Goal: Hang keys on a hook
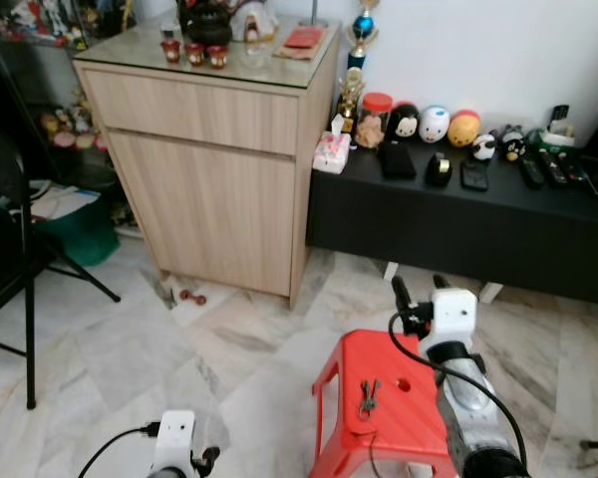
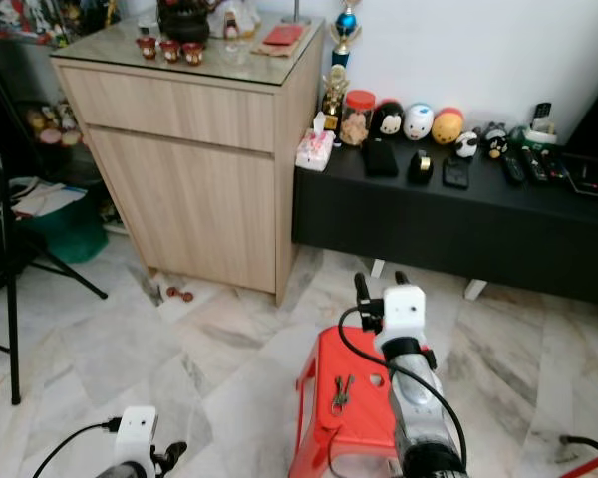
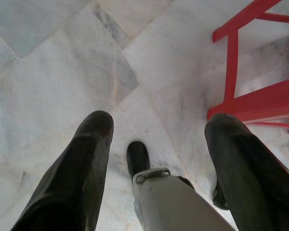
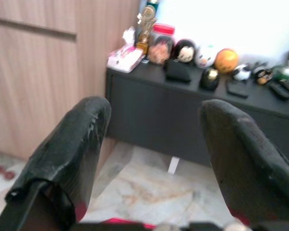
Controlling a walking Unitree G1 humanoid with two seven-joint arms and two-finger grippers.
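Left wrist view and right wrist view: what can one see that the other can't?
The left wrist view looks down past the open left tool at the marble floor and the red stool's legs. The right wrist view looks forward past the open right tool at the black bench with its row of little round toys, a red-lidded jar and the wooden cabinet. Both show two black fingers, marble floor and a bit of red stool.
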